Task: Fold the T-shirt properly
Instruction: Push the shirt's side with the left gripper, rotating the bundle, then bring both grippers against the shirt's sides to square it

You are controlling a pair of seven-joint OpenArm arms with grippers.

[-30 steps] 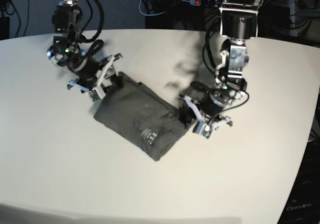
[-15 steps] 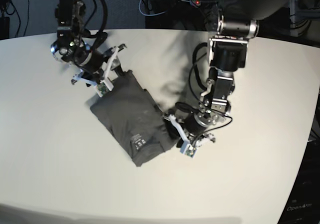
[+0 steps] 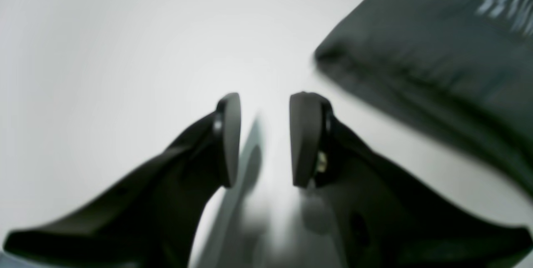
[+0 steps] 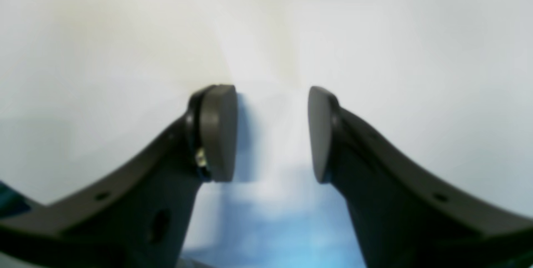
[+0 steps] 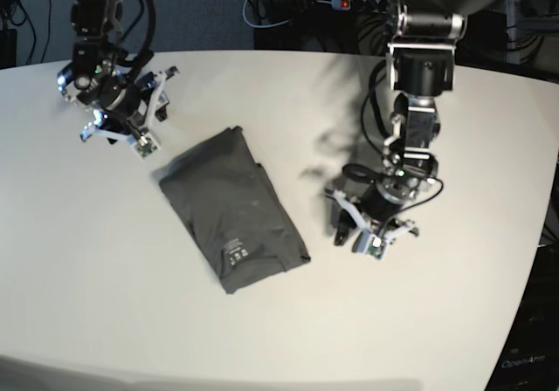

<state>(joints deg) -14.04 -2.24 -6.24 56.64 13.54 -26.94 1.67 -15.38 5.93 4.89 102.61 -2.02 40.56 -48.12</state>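
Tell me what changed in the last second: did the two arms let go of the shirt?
Yes. Both pincers were at the folded shirt and have pulled away: the left pincer backed off to the base view's right, the right pincer drew up and left. Both now stand open with nothing between them. The shirt slid a little left while they were pushing it. It stays folded on the table, label up.

The T-shirt [image 5: 232, 211] lies folded into a slanted oblong on the white surface [image 5: 105, 286], its small white label facing up near the lower end. My left pincer [image 5: 360, 234] hovers just beside its lower corner, apparently empty. My right pincer [image 5: 150, 119] sits apart from its upper corner.
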